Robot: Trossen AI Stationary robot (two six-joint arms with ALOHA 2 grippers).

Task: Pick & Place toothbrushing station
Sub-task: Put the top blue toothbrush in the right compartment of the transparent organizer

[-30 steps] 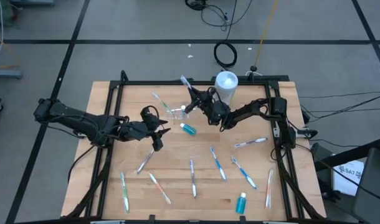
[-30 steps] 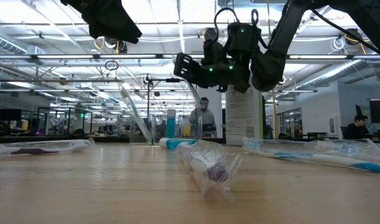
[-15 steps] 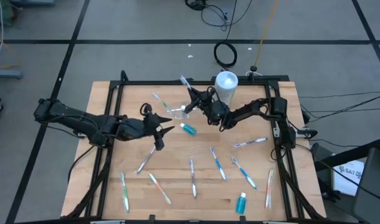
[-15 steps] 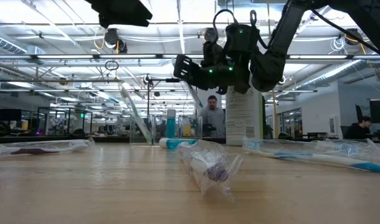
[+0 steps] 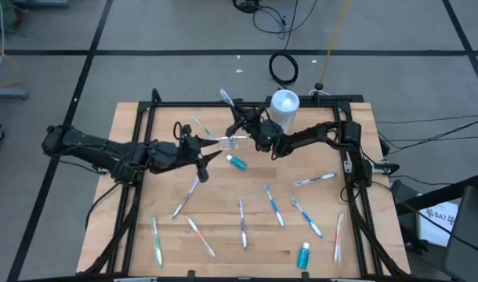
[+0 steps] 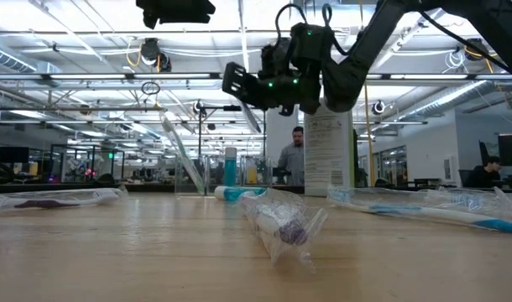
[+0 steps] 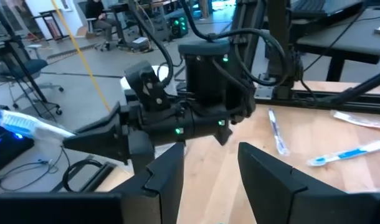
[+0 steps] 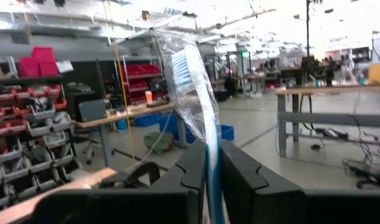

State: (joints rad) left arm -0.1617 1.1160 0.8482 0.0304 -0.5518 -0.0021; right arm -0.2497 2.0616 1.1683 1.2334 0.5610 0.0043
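You can't see the lower handle of the wrapped toothbrush (image 8: 191, 93) in the right wrist view; it drops out of sight between the right gripper's fingers (image 8: 185, 177). From above, the clear tumbler (image 5: 229, 142) is too faint and small for you to read its contents, and the left gripper (image 5: 193, 143) partly covers it. At table (image 6: 155, 252) level, the left arm (image 6: 176, 11) is cut off by the top edge, so its fingers stay unseen there.
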